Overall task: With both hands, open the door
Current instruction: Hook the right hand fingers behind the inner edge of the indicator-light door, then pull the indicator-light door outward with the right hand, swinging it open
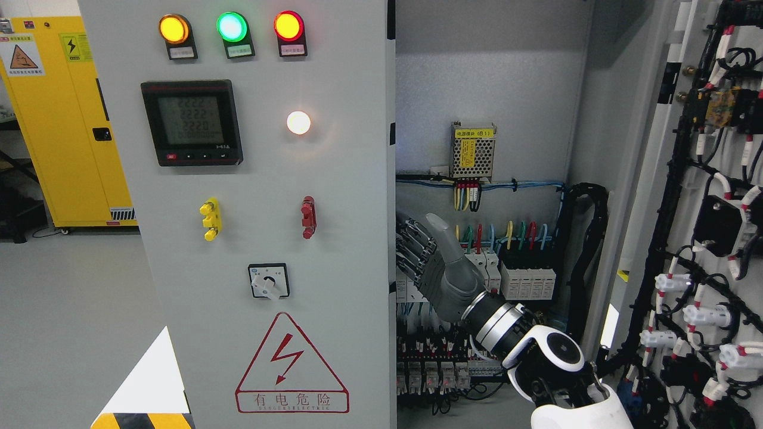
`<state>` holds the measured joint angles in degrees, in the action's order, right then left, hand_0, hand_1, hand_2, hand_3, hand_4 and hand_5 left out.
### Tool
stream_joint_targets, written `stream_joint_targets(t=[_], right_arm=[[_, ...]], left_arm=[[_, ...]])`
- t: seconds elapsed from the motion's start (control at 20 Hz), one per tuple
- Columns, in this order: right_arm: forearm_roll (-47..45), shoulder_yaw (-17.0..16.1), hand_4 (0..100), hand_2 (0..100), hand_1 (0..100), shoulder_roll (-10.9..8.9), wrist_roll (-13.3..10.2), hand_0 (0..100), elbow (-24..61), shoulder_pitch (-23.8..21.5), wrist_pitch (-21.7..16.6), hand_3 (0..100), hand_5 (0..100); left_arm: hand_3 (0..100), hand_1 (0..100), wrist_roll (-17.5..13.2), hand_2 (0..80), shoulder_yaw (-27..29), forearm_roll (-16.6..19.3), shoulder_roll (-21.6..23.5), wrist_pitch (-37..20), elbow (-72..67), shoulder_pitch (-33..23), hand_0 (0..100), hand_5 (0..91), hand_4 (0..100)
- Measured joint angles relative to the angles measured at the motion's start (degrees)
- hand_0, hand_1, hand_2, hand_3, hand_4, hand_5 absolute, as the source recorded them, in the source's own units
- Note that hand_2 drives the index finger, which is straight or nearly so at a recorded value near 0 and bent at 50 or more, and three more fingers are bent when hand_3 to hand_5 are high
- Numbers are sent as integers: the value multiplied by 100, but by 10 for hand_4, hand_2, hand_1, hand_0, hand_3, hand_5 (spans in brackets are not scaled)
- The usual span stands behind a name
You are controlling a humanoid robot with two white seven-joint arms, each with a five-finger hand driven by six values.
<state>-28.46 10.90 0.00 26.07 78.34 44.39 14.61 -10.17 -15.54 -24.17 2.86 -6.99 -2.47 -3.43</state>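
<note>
The cabinet's left door is a grey panel with lamps, a meter and a warning triangle, and it stands closed. The right door is swung wide open at the picture's right, showing wiring on its inner face. My right arm comes in from the lower right. My right hand is inside the opening, against the left door's free edge. Its fingers curl toward that edge, with the tips hidden behind it and the thumb raised. No left arm shows.
Inside the cabinet sit a small power supply, a row of breakers and terminal blocks lower down. A yellow cabinet stands at the far left on the grey floor. A white wedge with hazard stripes shows at the lower left.
</note>
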Motion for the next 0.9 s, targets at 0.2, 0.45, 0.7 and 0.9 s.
stream_joint_targets(t=[0.2, 0.45, 0.7, 0.9], right_arm=[[-1, -11, 0, 0, 61, 0, 82, 215, -50, 40, 7, 0, 0], [3, -21, 0, 0, 61, 0, 266, 215, -94, 62, 13, 0, 0], [5, -25, 0, 0, 61, 0, 336, 215, -140, 72, 60, 0, 0], [6, -31, 0, 0, 62, -1, 473, 215, -180, 85, 172, 0, 0]], left_arm=[[0, 159, -1, 0, -1, 2, -2, 0, 0, 0, 365, 0, 0], [0, 158, -7, 0, -1, 1, -3, 0, 0, 0, 366, 0, 0], [0, 159, -9, 0, -1, 1, -4, -1, 0, 0, 366, 0, 0], [0, 159, -9, 0, -1, 1, -4, -1, 0, 0, 366, 0, 0]])
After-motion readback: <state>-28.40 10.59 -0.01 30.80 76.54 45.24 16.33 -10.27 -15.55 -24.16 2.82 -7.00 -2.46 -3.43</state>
